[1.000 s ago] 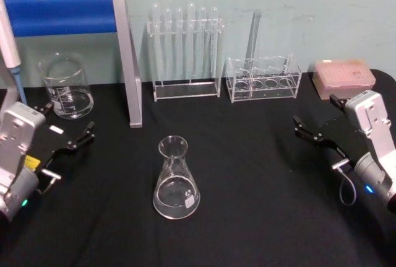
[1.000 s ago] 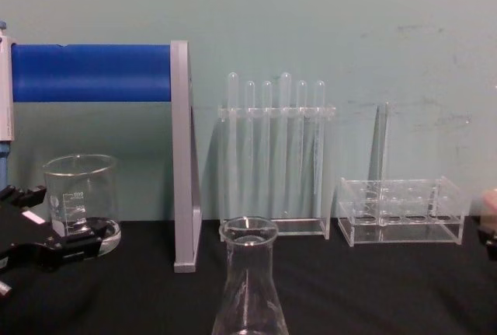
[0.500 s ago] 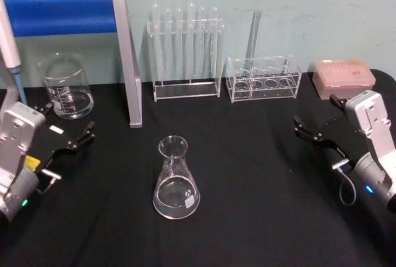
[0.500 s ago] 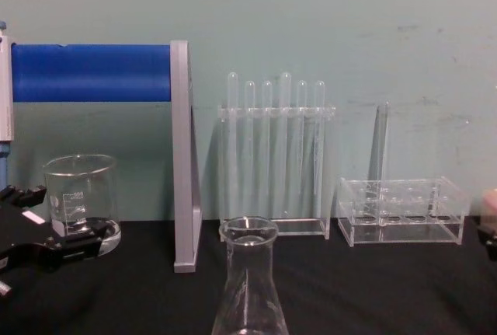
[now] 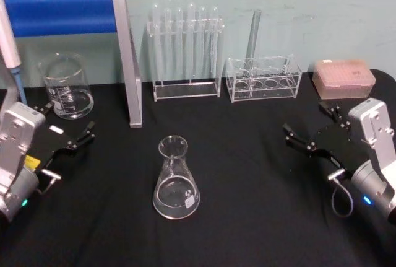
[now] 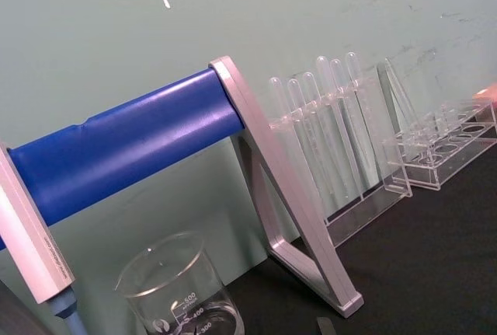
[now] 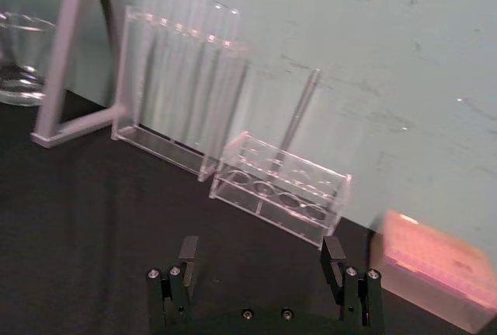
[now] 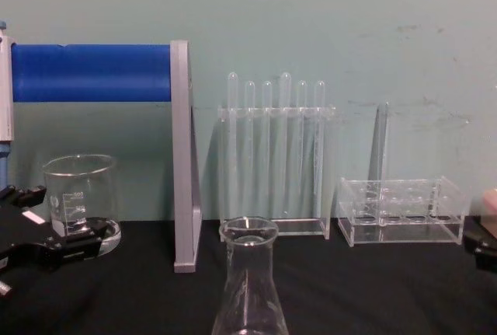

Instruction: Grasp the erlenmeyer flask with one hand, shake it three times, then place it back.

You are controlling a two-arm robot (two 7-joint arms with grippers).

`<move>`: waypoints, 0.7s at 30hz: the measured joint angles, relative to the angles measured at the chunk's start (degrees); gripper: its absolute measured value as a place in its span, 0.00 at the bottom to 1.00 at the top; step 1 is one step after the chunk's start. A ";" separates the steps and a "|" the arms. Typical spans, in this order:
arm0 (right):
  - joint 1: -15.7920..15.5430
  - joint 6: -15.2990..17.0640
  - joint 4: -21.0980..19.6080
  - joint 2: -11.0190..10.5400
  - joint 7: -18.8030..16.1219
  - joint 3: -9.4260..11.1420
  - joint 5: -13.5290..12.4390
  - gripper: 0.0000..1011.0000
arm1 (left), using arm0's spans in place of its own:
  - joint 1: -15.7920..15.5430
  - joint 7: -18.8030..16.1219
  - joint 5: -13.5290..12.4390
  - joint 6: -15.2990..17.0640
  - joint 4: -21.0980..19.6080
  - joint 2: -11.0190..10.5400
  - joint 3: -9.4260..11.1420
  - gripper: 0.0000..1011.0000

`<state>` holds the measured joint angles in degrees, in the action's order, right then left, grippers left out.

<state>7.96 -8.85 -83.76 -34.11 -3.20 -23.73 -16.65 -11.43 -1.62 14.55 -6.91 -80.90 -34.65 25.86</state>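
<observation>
Clear glass conical flask [image 5: 176, 180] is stood upright on the black table [image 5: 247, 211], near centre.
The black right gripper [image 5: 305, 122] is held well apart at its right, fingers spread wide; the left gripper [image 5: 68, 119] is parked left, fingers likewise wide.

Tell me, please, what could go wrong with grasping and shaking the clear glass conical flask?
The clear glass conical flask stands free on the black table; the open right gripper, off to its side, might tip it.
Its smooth tapering neck could slip during shaking.
Thin glass test tubes stand racked behind it; a wide swing might hit them.
The open left gripper sits by the squat glass beaker.
</observation>
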 joint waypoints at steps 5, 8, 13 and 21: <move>-2.16 -0.73 -2.21 -0.32 -2.76 0.72 -1.68 0.99 | 0.00 0.00 0.00 0.00 0.00 0.00 0.00 0.99; -3.07 -1.00 -3.11 -0.46 -4.06 0.95 -2.44 0.99 | 0.00 0.00 0.00 0.00 0.00 0.00 0.00 0.99; -5.11 -1.69 -5.30 -0.81 -8.20 1.23 -4.75 0.99 | 0.00 0.00 0.00 0.00 0.00 0.00 0.00 0.99; -6.42 -1.47 -6.82 -0.44 -14.41 0.22 -7.08 0.99 | 0.00 0.00 0.00 0.00 0.00 0.00 0.00 0.99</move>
<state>1.54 -10.33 -90.58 -34.54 -17.61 -23.51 -23.74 -11.43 -1.62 14.55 -6.91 -80.90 -34.65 25.86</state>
